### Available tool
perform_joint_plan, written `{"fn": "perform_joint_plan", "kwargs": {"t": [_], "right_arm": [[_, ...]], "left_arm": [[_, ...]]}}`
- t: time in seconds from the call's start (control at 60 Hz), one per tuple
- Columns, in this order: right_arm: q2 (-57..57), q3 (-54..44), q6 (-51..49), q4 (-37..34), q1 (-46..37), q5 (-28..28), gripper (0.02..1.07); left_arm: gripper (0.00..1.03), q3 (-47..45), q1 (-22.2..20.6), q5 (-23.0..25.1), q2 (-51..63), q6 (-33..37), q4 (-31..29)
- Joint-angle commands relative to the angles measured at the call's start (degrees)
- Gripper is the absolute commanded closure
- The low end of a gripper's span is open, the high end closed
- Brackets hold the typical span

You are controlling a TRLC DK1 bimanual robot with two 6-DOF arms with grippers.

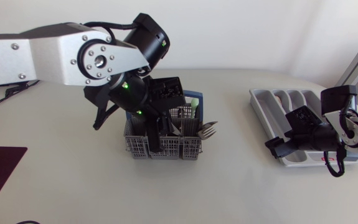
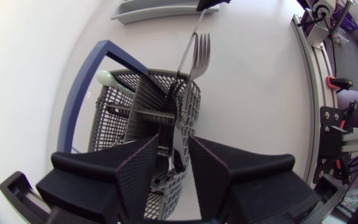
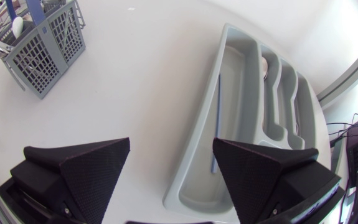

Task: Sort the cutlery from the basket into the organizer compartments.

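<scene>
Head view: the left arm (image 1: 73, 53) reaches over the grey basket (image 1: 142, 149) at mid-table, with the left gripper (image 2: 174, 148) still above it. Seen from the left wrist, its jaws stand slightly apart on either side of a fork (image 2: 197, 53) handle, and basket mesh shows in the gap, so no firm clamp is evident. The fork leans with its handle down between the fingers (image 2: 138, 171) and its tines up and ahead of them. Its long axis points toward the organizer (image 1: 272, 121) at the table's right edge. That alignment probably decides the lift, which would be a pull back along the handle rather than across the basket wall. At the right, the right gripper (image 3: 172, 149) hangs wide open and empty just beside the organizer's long compartment, well apart from the basket. The left arm is clearly the nearer one.
</scene>
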Motion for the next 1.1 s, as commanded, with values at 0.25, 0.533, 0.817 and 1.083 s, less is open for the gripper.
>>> {"fn": "perform_joint_plan", "kwargs": {"t": [0.25, 0.533, 0.817, 1.083], "right_arm": [[-2.43, -2.35, -0.51, 0.01, 1.95, 1.52, 0.11], [-2.7, -2.79, -0.33, 0.01, 2.74, 2.13, 0.11], [-2.43, -3.23, -0.42, 0.19, 3.18, 2.66, 0.11], [-2.79, -4.2, 0.02, 0.37, 5.38, 3.71, 0.11]], "left_arm": [[0.8, 2.48, -0.75, -0.67, 2.72, 1.38, -2.14], [1.0, 2.39, -1.37, -0.67, 3.51, 1.29, -2.06], [1.0, 2.75, -1.63, -0.76, 3.24, 1.38, -3.29], [1.0, 9.16, -0.93, -0.85, 3.16, 2.34, -9.62]]}}
